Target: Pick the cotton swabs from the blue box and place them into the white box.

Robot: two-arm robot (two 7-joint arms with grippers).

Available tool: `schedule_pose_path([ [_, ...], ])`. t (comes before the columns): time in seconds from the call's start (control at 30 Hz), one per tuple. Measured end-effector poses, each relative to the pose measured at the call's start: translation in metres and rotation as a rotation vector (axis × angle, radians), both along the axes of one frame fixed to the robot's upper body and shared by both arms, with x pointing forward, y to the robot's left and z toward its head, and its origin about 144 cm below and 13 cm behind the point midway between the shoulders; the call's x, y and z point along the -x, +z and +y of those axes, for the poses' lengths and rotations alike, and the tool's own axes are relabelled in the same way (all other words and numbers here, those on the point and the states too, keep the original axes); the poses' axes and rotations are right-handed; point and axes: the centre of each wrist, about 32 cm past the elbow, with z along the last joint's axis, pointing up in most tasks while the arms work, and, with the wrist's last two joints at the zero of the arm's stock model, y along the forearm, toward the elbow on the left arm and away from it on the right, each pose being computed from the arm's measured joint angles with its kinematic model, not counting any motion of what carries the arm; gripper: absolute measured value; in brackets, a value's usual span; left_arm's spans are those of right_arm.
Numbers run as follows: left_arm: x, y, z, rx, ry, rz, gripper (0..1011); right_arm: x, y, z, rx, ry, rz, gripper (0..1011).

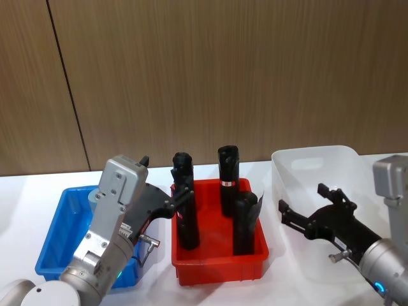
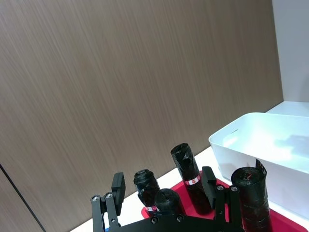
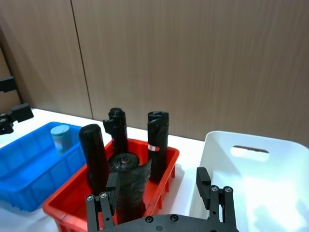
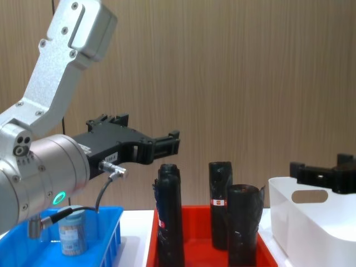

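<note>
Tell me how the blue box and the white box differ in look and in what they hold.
The blue box is bright blue and shallow; the white box is white and deeper. The blue box has ribbed walls, while the white box has smooth walls with an oval handle cutout. The blue box holds a cotton swab tub standing upright; the inside of the white box shows nothing, as far as can be seen. Both are open plastic bins on the white table, either side of the red crate.

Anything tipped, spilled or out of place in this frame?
Nothing stands out. One tub of cotton swabs stands upright in the blue box; the black rolls stand in the red crate. Both grippers hang open, left gripper, right gripper.
</note>
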Motion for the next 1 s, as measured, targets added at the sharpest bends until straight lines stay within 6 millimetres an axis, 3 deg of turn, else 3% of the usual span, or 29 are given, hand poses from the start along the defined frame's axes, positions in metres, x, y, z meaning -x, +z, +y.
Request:
schedule_pose_path([
  [1.0, 0.0, 0.0, 0.0, 0.0, 0.0, 0.0, 1004, -0.043, -0.014, 0.023, 0.022, 0.106, 0.148, 1002],
])
